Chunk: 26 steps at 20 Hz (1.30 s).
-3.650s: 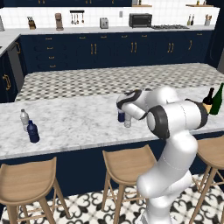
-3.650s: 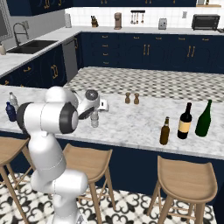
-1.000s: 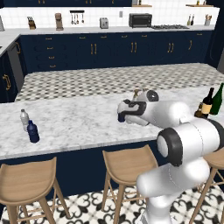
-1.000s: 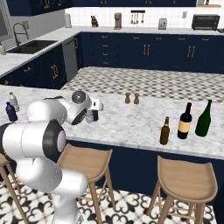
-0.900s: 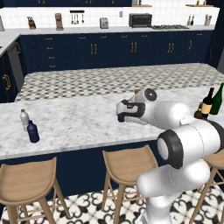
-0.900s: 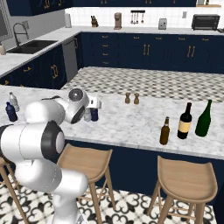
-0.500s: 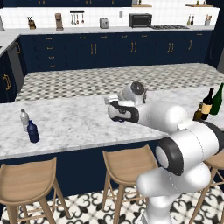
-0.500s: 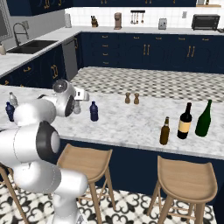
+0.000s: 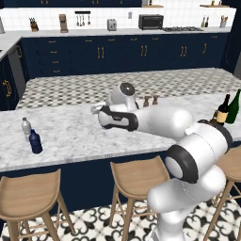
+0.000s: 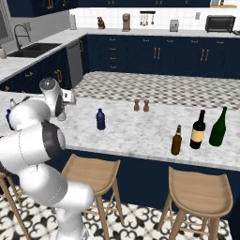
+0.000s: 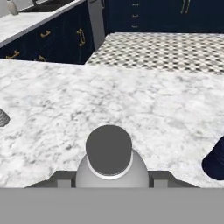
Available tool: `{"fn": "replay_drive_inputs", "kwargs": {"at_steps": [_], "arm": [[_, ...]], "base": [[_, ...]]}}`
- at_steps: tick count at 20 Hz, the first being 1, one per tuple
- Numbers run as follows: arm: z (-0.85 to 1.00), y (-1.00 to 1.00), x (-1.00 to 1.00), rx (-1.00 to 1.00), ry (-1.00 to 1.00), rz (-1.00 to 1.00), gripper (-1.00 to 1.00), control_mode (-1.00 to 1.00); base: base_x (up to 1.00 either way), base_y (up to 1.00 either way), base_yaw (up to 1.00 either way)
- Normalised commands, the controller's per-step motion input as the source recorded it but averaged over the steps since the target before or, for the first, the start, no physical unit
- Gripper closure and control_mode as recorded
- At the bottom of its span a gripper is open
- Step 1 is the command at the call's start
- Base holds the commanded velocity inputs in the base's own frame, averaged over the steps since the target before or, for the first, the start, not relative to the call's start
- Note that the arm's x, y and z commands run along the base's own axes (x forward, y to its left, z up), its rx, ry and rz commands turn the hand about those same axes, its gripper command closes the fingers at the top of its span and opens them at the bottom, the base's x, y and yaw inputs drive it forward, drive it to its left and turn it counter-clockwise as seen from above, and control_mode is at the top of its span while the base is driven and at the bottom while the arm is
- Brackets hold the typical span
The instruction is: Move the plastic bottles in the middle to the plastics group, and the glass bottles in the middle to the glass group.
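Observation:
My gripper is shut on the clear greyish plastic bottle, whose cap shows between the finger tips. The arm reaches left over the marble island, with the gripper above the counter's middle-left. The navy plastic bottle of the middle stands alone on the counter. The slim amber glass bottle stands further right. The plastics group, a clear bottle and a navy one, is at the left end. The glass group, a dark labelled bottle and a green one, is at the right end.
Two small shakers stand at the island's far edge. Wooden stools line the near side. In the hand view a navy bottle is cut by the right edge and a ribbed grey bottle by the left edge.
The arm has swung left along the counter, carrying the clear bottle away from the navy one, which stays in place.

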Motion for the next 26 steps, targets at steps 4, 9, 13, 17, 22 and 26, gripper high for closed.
{"fn": "replay_drive_inputs", "kwargs": {"at_steps": [4,9,13,17,22,26], "arm": [[0.00,0.69,-0.03,0.00,0.10,0.36,1.00,-1.00],[-0.09,0.83,-0.38,0.00,0.02,0.21,1.00,-1.00],[-0.16,0.57,-0.50,0.00,0.00,0.09,1.00,-1.00],[-0.04,0.31,-0.27,0.00,0.00,0.07,1.00,-1.00],[0.00,0.40,-0.03,0.00,0.00,0.06,1.00,-1.00],[-0.02,0.55,-0.01,0.00,0.00,0.07,1.00,-1.00]], "base": [[0.00,0.00,0.00],[0.00,0.00,0.00],[0.00,0.00,0.00],[0.00,0.00,0.00],[0.00,0.00,0.00],[0.00,0.00,0.00]]}}
